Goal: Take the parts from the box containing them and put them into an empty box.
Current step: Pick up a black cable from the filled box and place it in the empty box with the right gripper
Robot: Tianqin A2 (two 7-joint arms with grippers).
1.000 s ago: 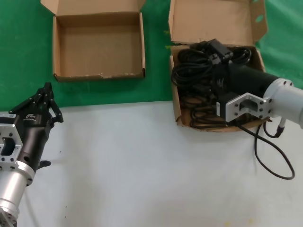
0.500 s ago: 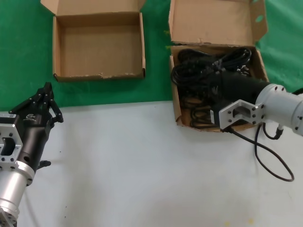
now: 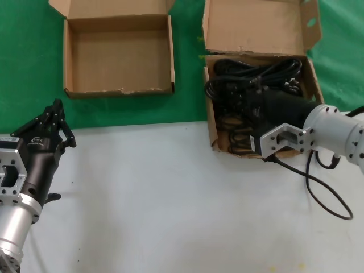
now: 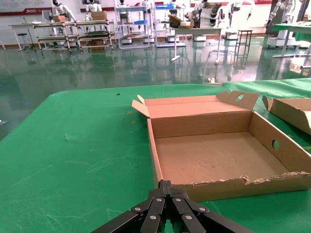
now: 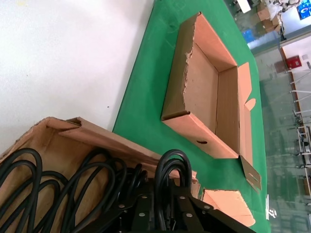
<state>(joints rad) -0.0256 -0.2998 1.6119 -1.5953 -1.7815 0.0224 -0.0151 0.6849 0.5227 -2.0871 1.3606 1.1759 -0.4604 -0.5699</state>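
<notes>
The long cardboard box (image 3: pixel 257 27) with oval holes stands at the back right and holds several black power cords (image 3: pixel 227 85). My right gripper (image 3: pixel 250 95) is down inside it, closing around a loop of cord (image 5: pixel 172 162) that rises between its fingers (image 5: pixel 140 209). More cords (image 5: pixel 29 170) lie beside it in that box (image 5: pixel 68 127). The squarish shallow box (image 3: pixel 119 90) with a frayed front rim stands at the back left and holds nothing; it also shows in the right wrist view (image 5: pixel 214 97). My left gripper (image 3: pixel 56 106) is shut and empty, in front of that box (image 4: pixel 228 183).
Both boxes sit on a green mat (image 3: pixel 34 68); the nearer half is white table (image 3: pixel 170 199). A thin black cable (image 3: pixel 325 200) from my right wrist loops over the white table at the right. The left gripper (image 4: pixel 166 185) hovers over the green mat.
My right gripper has dropped from above the cords down into the long box and drawn back toward its near side, now around a loop of cord. The left arm has not moved.
</notes>
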